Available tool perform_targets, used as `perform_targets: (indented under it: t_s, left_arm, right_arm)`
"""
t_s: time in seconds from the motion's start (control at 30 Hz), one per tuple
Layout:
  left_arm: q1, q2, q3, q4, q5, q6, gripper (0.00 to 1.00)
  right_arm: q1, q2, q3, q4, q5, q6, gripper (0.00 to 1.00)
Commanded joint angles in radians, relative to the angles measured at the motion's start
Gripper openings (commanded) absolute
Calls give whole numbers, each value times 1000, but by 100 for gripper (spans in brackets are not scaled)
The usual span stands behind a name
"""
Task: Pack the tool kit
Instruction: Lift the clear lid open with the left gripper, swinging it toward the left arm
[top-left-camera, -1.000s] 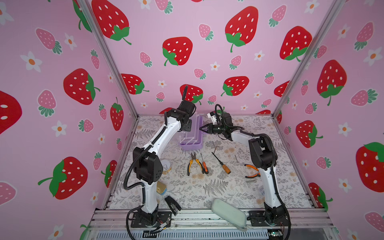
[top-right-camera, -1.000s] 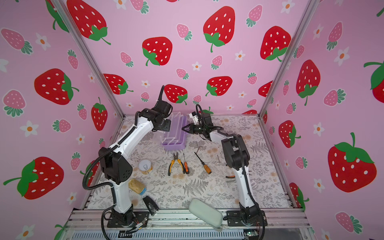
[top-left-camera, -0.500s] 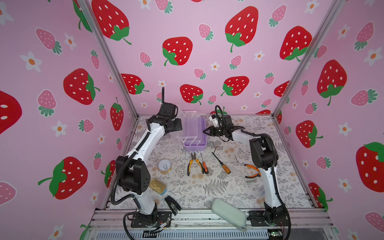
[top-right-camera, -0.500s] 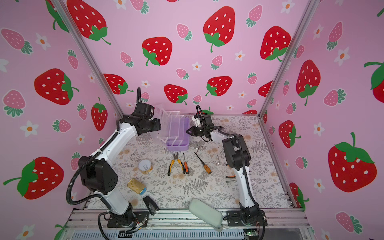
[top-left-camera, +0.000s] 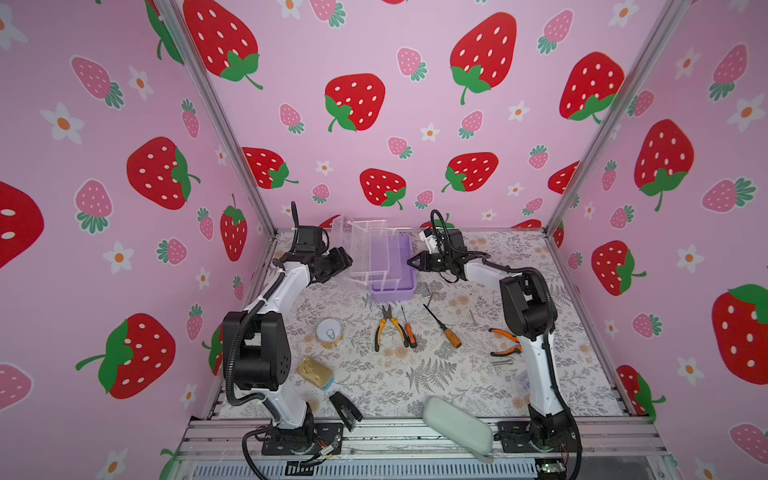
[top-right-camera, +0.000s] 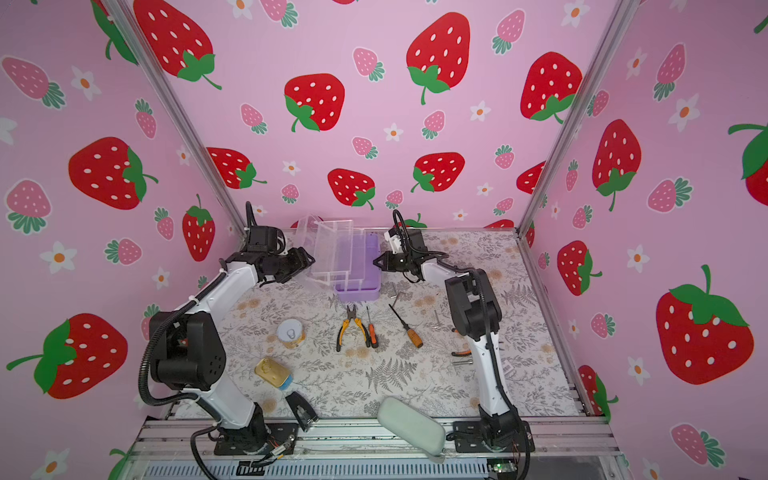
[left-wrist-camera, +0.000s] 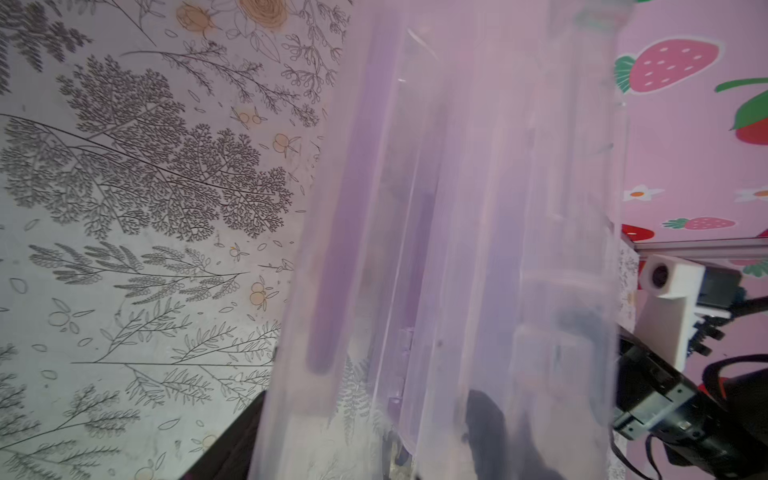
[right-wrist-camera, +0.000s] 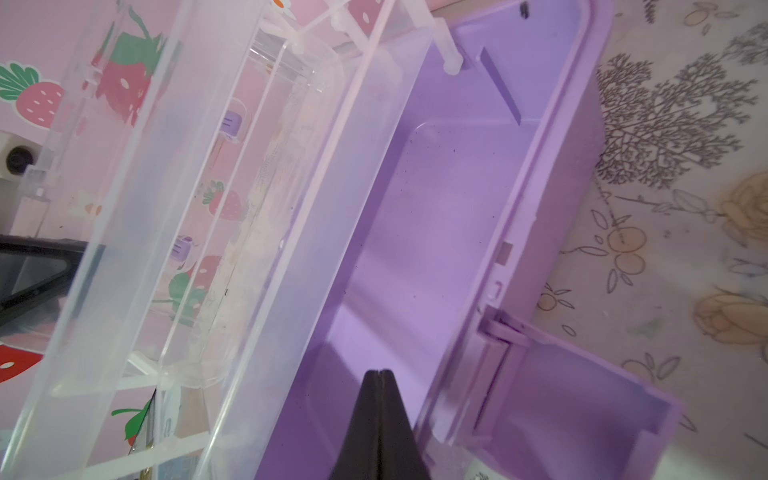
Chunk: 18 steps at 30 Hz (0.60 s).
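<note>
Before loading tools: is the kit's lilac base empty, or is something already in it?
Empty: the lilac base shows a bare floor in the right wrist view; the pliers lie outside on the table.

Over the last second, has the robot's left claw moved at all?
Yes. In a top view the left claw was already somewhat left of the middle pliers; it has shifted a little further left.
</note>
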Motion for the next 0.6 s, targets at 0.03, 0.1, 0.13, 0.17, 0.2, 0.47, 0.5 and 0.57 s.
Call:
perform_targets:
  t_s: [0.03, 0.1, 0.13, 0.17, 0.2, 0.47, 0.5, 0.57]
  left_arm:
    - [11, 10, -72, 93, 66, -63, 76]
    - [18, 15, -87, 106, 75, -72, 80]
    - [21, 18, -93, 110, 75, -74, 82]
    - [23, 22, -99, 114, 75, -78, 84]
    - [24, 26, -102, 121, 77, -79, 85]
    - [36, 52, -129, 138, 65, -113, 90]
    - [39, 49, -134, 134, 58, -122, 92]
    - [54, 40, -150, 132, 42, -142, 94]
  right_arm:
    - [-13, 6, 4, -95, 51, -26, 4]
    - [-17, 4, 6, -98, 59, -26, 5]
    - [-19, 4, 6, -99, 64, -27, 4]
    - [-20, 1, 8, -101, 68, -28, 5]
    - [-22, 1, 10, -103, 70, -29, 5]
    - [-25, 9, 41, -135, 85, -46, 5]
    - [-28, 10, 42, -136, 89, -45, 5]
    - [-32, 14, 44, -137, 87, -40, 5]
